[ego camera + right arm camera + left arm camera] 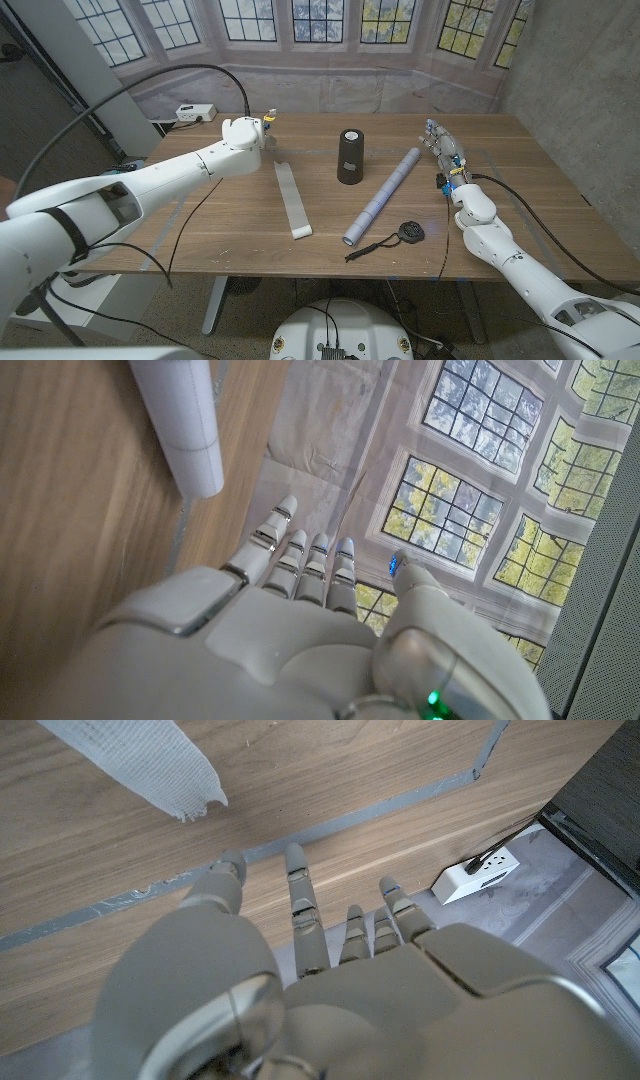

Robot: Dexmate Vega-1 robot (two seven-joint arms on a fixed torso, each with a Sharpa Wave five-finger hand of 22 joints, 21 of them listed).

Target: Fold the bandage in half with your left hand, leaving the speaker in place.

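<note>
The bandage (293, 199) lies as a long white strip on the wooden desk (230, 225), running from about 11 o'clock to 5 o'clock, unfolded and flat. Its far end sits just beside the left hand (243, 133), which hovers at that end's 11 o'clock; in the left wrist view the hand (300, 970) has its fingers (298, 885) stretched out and apart over the bare wood, holding nothing, with the frayed end of the bandage (150, 765) just beyond the fingertips and not touched.

The speaker (351, 156), a dark upright cylinder, stands at the bandage's 2 o'clock, well apart from it. At the speaker's 4 o'clock lies a rolled sheet of pale paper (383, 195), slanting toward the near edge, and near its lower end a small black round object with a cord (398, 237).

The right hand (447, 148) stands beyond the roll's far end, fingers straight and side by side, empty; the right wrist view shows the hand (300, 610) beside the roll's end (185, 430).
</note>
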